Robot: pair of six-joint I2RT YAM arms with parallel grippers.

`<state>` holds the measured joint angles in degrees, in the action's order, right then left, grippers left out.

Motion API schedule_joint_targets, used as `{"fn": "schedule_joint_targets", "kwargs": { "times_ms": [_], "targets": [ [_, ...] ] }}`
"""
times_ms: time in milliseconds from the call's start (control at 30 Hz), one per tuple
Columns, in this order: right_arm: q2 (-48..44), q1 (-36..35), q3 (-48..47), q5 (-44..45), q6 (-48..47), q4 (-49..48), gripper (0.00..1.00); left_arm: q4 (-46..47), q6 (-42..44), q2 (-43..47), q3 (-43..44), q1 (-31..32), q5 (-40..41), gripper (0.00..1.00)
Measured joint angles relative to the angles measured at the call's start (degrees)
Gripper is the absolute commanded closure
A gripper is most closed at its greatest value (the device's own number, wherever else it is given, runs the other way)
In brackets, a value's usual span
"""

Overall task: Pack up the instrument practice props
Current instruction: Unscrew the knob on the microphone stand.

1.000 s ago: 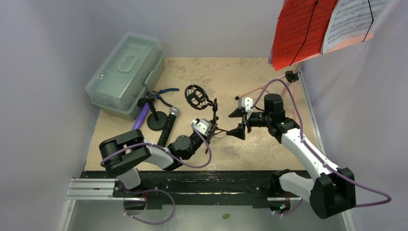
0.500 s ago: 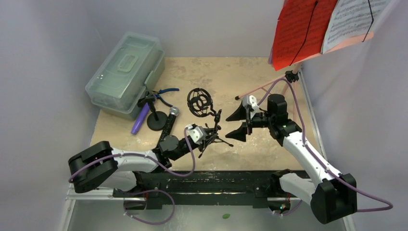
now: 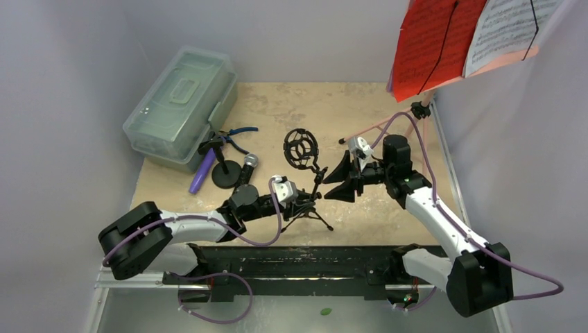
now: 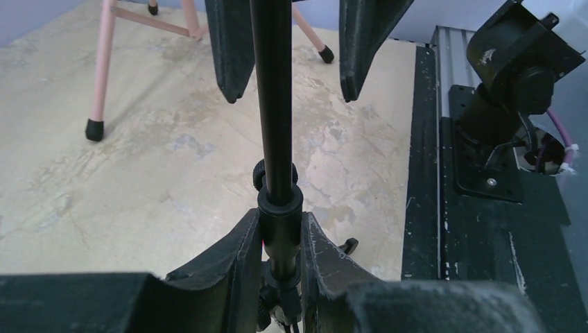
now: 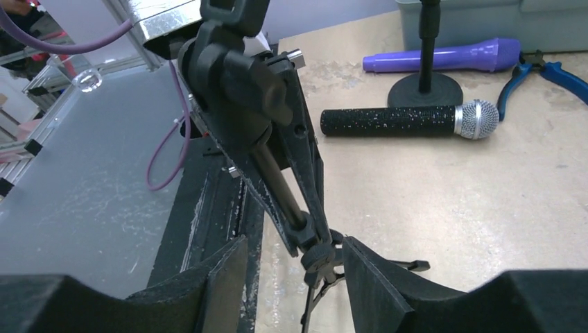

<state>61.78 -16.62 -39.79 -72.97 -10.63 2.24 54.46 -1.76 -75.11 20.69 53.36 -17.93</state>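
Top external: black mic tripod [image 3: 315,186] standing mid-counter, toward near edge. Left jaws clamped on its pole low down. Right jaws half open, straddling pole higher up. Risk: right closing off-centre twists pole, tips top-heavy stand.

lab test cell: white enclosure walls [image 3: 62,139]

Sheet-music pages [image 3: 444,41] run off the top edge; mic tripod pole [image 4: 272,104] likewise in left wrist view.

Left pincer [image 3: 299,198] clamped on mic tripod [image 3: 319,182] stem, legs splayed over surface [image 3: 277,104]; right pincer [image 3: 338,183] half open just right of stem; black-silver microphone [image 3: 244,175] and purple microphone [image 3: 203,171] lie further left, near clear case [image 3: 182,97]
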Motion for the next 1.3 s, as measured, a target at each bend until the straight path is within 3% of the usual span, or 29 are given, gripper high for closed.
{"fn": "schedule_joint_targets", "kwargs": {
  "times_ms": [567,1033,1133,1300],
  "targets": [
    [6.4,-2.2,-0.5,1.5,-8.3,9.1,0.63,-2.8,-0.6,-1.5,2.9,-0.3,-4.5,1.00],
    [6.4,-3.2,-1.1,1.5,-15.8,13.0,0.67,-1.6,-1.4,-1.7,2.9,-0.4,-5.9,1.00],
    [6.4,-3.4,-1.4,1.5,-18.0,14.2,0.72,-0.8,-2.0,-2.2,2.9,-0.4,-6.2,1.00],
    [6.4,-3.3,-1.7,1.5,-22.3,16.7,0.92,0.3,-2.2,-3.3,2.9,-0.4,-7.1,1.00]
  ]
}}
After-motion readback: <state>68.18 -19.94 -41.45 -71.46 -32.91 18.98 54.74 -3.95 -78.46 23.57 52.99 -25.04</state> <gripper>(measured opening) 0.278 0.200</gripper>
